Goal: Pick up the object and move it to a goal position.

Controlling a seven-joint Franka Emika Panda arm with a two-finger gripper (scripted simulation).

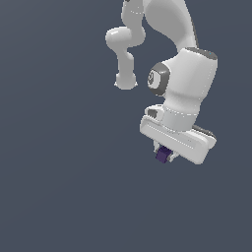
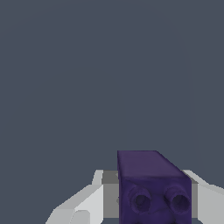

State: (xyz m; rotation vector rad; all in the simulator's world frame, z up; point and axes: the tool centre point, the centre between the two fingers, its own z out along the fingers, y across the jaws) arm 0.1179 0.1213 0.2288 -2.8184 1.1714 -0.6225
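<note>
The white gripper (image 1: pixel 165 156) is clamped on the tiny dark purple cube (image 1: pixel 162 155), holding it just under the hand toward the exterior view's right, and I'd worry a jerky move shakes it loose.

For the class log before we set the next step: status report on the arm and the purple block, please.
Gripper shut on the dark purple block, one white finger on each side. Block held, no surface visible beneath. Nothing else in view, no goal marker seen.
</note>
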